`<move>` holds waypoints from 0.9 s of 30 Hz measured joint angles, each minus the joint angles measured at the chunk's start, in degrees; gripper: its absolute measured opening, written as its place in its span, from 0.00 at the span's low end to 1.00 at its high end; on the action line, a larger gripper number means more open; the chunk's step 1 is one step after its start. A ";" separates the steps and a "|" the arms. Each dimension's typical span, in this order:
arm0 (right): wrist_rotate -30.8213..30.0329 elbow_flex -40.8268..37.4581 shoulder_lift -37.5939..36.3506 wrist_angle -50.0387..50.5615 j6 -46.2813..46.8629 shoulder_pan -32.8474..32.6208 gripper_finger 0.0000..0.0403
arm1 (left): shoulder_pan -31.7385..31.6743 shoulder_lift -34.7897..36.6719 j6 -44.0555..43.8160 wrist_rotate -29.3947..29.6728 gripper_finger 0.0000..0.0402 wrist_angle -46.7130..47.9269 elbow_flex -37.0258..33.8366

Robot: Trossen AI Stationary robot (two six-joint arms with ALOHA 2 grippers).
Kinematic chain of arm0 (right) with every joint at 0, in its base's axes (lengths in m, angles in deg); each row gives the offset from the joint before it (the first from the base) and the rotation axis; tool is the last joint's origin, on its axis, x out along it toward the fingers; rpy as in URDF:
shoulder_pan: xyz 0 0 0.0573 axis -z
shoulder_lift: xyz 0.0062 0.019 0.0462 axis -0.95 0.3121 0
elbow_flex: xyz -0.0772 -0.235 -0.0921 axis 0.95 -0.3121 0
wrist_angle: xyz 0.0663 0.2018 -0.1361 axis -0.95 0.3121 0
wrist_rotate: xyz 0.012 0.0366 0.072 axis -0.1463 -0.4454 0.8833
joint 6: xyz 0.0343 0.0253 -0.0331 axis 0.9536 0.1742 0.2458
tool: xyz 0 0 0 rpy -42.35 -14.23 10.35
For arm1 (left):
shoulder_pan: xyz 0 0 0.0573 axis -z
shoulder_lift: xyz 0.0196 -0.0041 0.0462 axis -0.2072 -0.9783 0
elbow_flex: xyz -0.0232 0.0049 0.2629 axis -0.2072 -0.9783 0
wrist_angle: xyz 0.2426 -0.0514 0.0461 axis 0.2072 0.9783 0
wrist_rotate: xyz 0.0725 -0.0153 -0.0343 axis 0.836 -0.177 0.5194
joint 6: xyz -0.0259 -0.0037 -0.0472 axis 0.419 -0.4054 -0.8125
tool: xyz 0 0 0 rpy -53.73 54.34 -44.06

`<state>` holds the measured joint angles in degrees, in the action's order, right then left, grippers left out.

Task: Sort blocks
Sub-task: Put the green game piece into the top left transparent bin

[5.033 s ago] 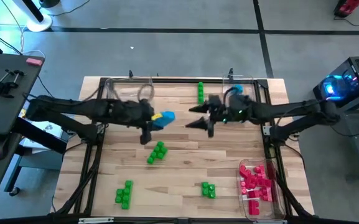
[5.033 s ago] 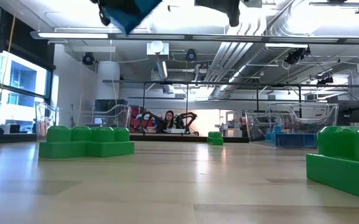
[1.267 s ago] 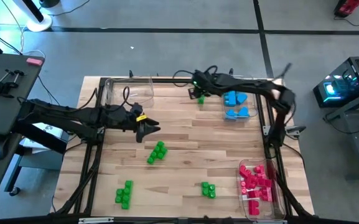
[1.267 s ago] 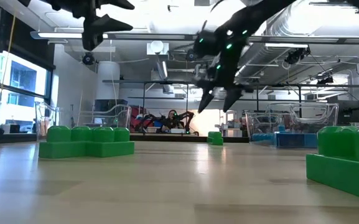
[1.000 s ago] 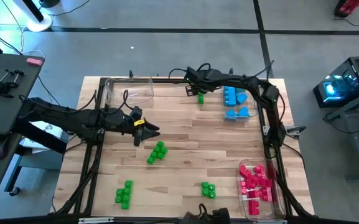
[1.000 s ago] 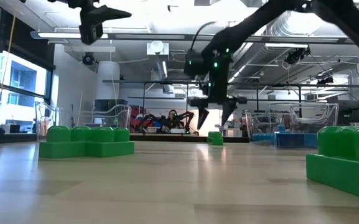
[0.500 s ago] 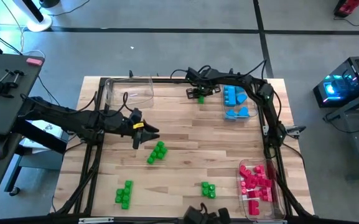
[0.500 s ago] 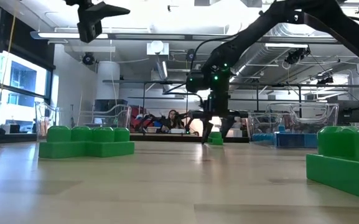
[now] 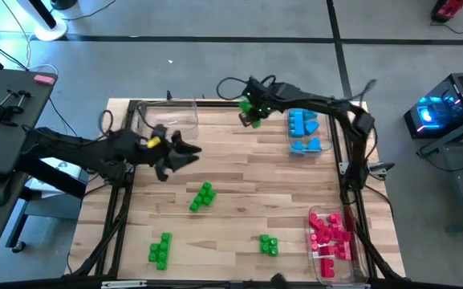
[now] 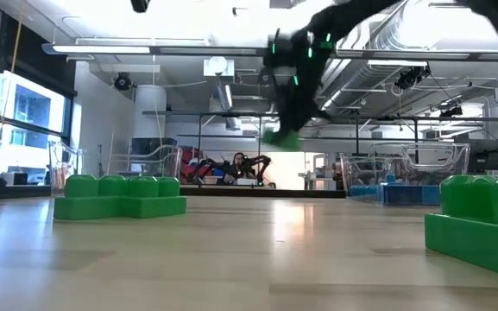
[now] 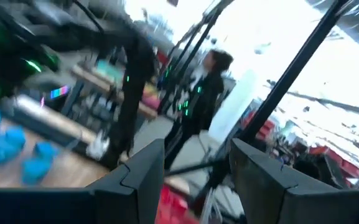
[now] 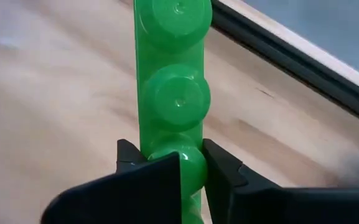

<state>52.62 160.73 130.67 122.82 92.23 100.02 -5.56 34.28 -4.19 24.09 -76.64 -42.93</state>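
Note:
My right gripper (image 9: 252,113) hangs over the table's far edge, shut on a green block (image 12: 173,93) with a row of four studs. The low view shows that block (image 10: 281,137) lifted off the table. My left gripper (image 9: 189,152) hovers open at the left middle, and nothing shows between its fingers (image 11: 143,174). More green blocks lie on the wood: one cluster (image 9: 202,197) at the middle and two others (image 9: 160,250) (image 9: 269,245) near the front edge. Blue blocks (image 9: 302,125) lie in a clear tray at the far right. My right gripper pinches the green block's two long sides at its near end (image 12: 178,163) between its two fingers (image 12: 147,167). The fingers slant down from above. The block runs on away from the fingers, studs toward the camera, clear of the table.
Red blocks fill a clear tray (image 9: 333,238) at the near right. Another clear tray (image 9: 167,117) stands at the far left corner. Dark frame rails (image 9: 347,172) run along the table's sides. A person shows in the room beyond the table (image 10: 235,166).
My right gripper came down over the green block at the far edge, shut on it and lifted it clear of the table. My left gripper has risen and tipped up toward level, staying open.

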 joint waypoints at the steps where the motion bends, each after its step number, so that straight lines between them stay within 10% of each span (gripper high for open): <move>1: 2.61 0.00 -1.53 -2.73 -0.11 -1.01 0.02 | -0.55 1.17 1.21 0.00 0.42 0.03 0.31; 5: 10.05 0.15 -3.78 -17.73 3.96 -6.35 0.01 | -2.65 6.00 7.24 1.08 0.42 0.23 2.51; 17: 5.00 0.48 13.26 -62.46 24.44 -12.83 0.00 | -4.42 12.00 10.60 5.05 0.42 1.32 5.35; 27: 1.96 27.83 32.27 -53.69 24.92 -10.96 0.00 | -3.98 9.89 3.83 3.17 0.42 4.63 5.31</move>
<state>54.58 188.57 162.94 69.13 117.15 89.07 -9.54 44.17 -0.36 27.26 -72.01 -37.62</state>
